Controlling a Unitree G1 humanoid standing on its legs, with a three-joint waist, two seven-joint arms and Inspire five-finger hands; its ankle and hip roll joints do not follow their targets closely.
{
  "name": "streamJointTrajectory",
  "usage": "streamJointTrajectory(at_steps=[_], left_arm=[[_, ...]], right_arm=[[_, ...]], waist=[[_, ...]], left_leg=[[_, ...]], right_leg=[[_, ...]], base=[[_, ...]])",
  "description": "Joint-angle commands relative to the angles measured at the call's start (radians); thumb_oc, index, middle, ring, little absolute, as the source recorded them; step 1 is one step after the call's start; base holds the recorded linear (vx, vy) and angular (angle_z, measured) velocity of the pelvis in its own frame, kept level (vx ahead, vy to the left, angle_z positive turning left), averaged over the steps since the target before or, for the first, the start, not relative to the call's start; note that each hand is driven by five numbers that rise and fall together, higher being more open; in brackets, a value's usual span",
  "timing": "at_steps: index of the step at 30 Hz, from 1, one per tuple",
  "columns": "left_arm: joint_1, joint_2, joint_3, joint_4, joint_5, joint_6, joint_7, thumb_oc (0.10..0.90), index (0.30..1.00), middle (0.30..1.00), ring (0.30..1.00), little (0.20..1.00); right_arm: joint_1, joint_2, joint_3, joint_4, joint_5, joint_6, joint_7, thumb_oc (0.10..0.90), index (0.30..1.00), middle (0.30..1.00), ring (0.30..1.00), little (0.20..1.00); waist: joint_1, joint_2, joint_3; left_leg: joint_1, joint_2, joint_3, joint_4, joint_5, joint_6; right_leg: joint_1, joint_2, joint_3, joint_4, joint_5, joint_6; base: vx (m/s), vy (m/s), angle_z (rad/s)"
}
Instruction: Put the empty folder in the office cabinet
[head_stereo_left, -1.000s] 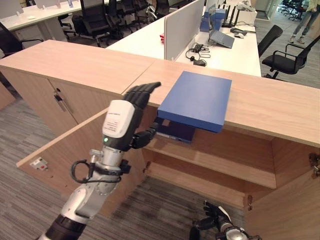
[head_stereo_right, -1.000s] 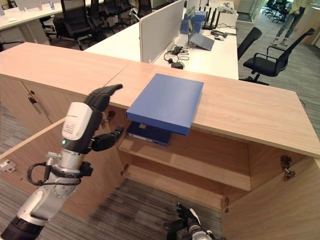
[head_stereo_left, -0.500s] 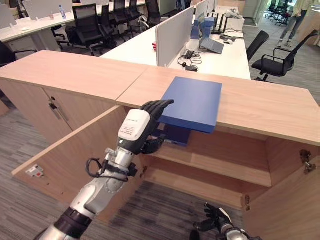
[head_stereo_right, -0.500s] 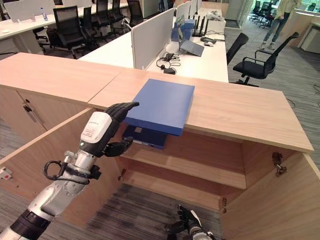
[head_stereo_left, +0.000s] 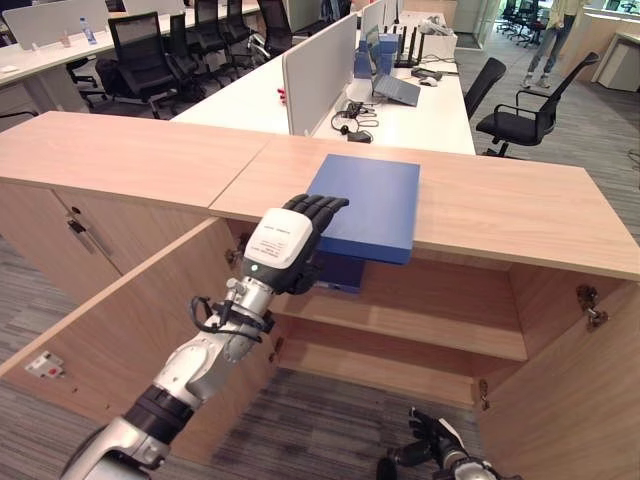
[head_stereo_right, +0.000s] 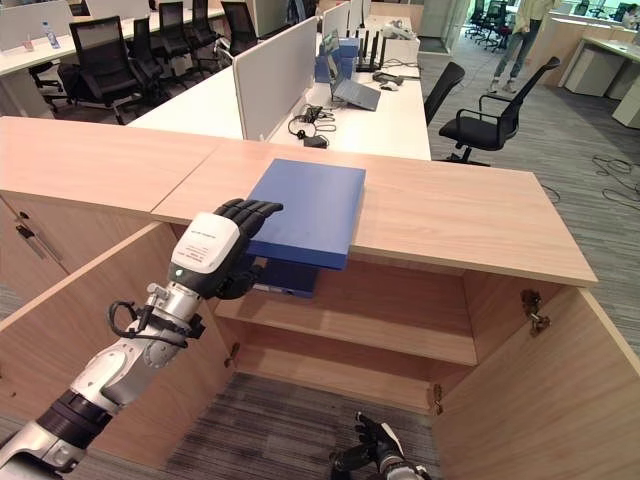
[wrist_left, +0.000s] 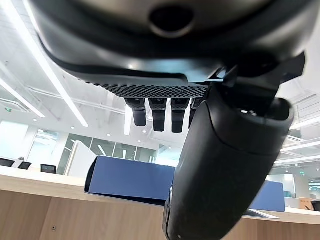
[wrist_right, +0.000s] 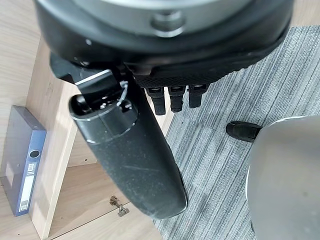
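A: ok so the blue folder (head_stereo_left: 366, 205) is lying flat on the cabinet top (head_stereo_left: 520, 205), near edge sticking out past the front over the open cabinet. Doors (head_stereo_left: 110, 320) swung wide on both sides.

B: yep, we see it too. Left hand (head_stereo_left: 283, 243) is up at the folder's near left corner, fingers (head_stereo_right: 252, 210) straight-ish and reaching over the edge, thumb tucked under. In the left wrist view the fingers (wrist_left: 159, 113) stick out straight w/ the folder (wrist_left: 130, 179) beyond them. Touching or just beside? We can't tell tbh.

A: same. There's also a 2nd folder (head_stereo_right: 285, 277) inside on the upper shelf (head_stereo_right: 400, 335), right below the top one. In the right wrist view it's a blue binder (wrist_right: 22, 161) lying flat.

B: right hand (head_stereo_left: 437, 452) is way down low by the carpet (head_stereo_left: 330, 420), well apart from everything. In its wrist view the fingers (wrist_right: 172, 97) are relaxed, holding nothing.

A: bg is desks (head_stereo_left: 420, 100) + office chairs (head_stereo_left: 515, 95), a person (head_stereo_right: 520, 35) standing far back.
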Motion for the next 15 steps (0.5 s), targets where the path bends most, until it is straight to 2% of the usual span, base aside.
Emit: streamJointTrajectory(at_steps=[1, 10, 15], left_arm=[[-0.222, -0.009, -0.013, 0.048, 0.022, -0.002, 0.067, 0.800, 0.900, 0.900, 0.900, 0.900], [-0.258, -0.009, -0.043, 0.131, 0.048, 0.027, 0.061, 0.800, 0.900, 0.900, 0.900, 0.900], [-0.276, -0.012, -0.052, 0.218, 0.080, 0.068, 0.066, 0.800, 0.900, 0.900, 0.900, 0.900]], right_arm=[[-0.079, -0.041, 0.006, -0.017, -0.022, -0.055, -0.002, 0.800, 0.900, 0.900, 0.900, 0.900], [-0.080, -0.043, 0.011, -0.013, -0.025, -0.054, 0.002, 0.800, 0.900, 0.900, 0.900, 0.900], [-0.080, -0.043, 0.013, -0.009, -0.024, -0.053, 0.002, 0.800, 0.900, 0.900, 0.900, 0.900]], waist=[[-0.001, 0.031, -0.030], [-0.005, 0.031, -0.032], [-0.009, 0.030, -0.032]], left_leg=[[-0.036, 0.010, -0.103, -0.008, -0.086, -0.010], [-0.034, 0.011, -0.102, -0.008, -0.087, -0.010], [-0.032, 0.011, -0.098, -0.008, -0.086, -0.011]], right_leg=[[0.103, 0.004, -0.057, 0.008, -0.134, 0.089], [0.104, 0.004, -0.058, 0.008, -0.136, 0.089], [0.105, 0.004, -0.055, 0.008, -0.136, 0.090]], base=[[0.00, 0.000, 0.00], [0.00, 0.000, 0.00], [0.00, 0.000, 0.00]])
